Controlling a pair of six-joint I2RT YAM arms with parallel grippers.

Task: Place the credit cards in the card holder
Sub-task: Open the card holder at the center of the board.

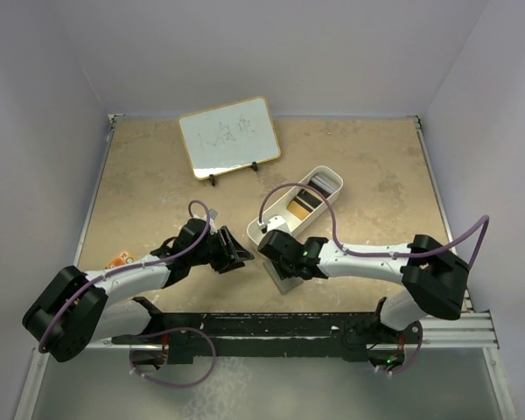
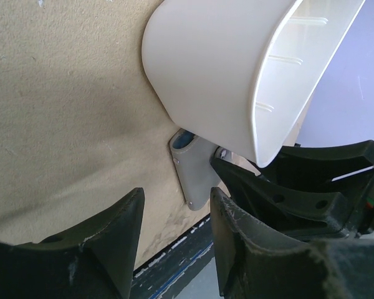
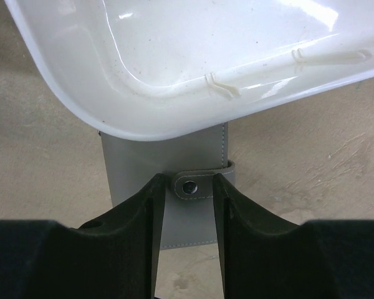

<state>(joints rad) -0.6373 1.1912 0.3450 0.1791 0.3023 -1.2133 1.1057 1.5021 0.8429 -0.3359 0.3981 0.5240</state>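
The card holder [image 3: 131,168], a closed grey wallet with a snap tab [image 3: 202,184], lies on the table with its far part under the near end of the white tray [image 3: 193,68]. My right gripper [image 3: 188,187] is open just over the wallet, one finger on each side of the snap. My left gripper [image 2: 174,212] is open and empty, low at the wallet's left; from there the wallet [image 2: 193,174] shows edge-on with a bit of blue inside. The credit cards, yellow-orange [image 1: 299,208], black [image 1: 308,199] and grey [image 1: 322,182], lie in the tray's far half.
A whiteboard [image 1: 229,136] on small feet stands at the back. A small orange patterned board [image 1: 118,260] lies beside the left arm. The tray [image 1: 271,229] runs diagonally across the table's middle. The black rail [image 1: 271,328] runs along the near edge.
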